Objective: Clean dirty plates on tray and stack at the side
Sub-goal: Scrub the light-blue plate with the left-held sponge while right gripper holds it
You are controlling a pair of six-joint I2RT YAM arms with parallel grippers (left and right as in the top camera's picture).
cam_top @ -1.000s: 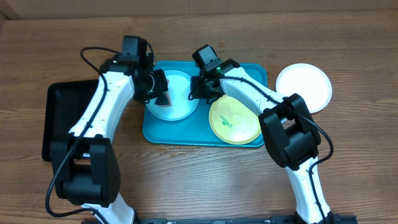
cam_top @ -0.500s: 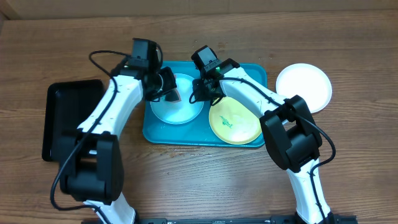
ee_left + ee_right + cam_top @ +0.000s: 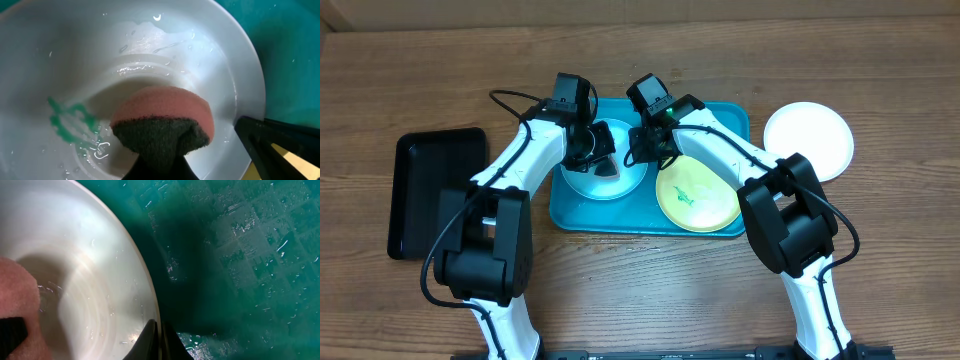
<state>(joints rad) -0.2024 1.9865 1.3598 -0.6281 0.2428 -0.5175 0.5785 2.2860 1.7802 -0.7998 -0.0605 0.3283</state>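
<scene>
The pale blue plate [image 3: 582, 180] lies on the left half of the turquoise tray [image 3: 620, 218]. In the left wrist view the plate [image 3: 90, 65] bears a teal-green smear [image 3: 70, 120]. My left gripper [image 3: 602, 158] is shut on a pink and dark green sponge [image 3: 162, 122] pressed on the plate. My right gripper [image 3: 642, 150] is shut on the plate's right rim [image 3: 148, 305], with one finger either side. The yellow-green plate [image 3: 697, 193], with a green smear, lies on the tray's right half. The white plate [image 3: 808, 140] lies on the table right of the tray.
A black rectangular tray [image 3: 435, 190] lies on the wooden table at the left. The turquoise tray floor [image 3: 240, 255] is wet with droplets. The two arms meet close together over the tray's back edge.
My left gripper has carried the sponge to the right across the pale blue plate, toward the right gripper. The right arm has held still on the rim.
</scene>
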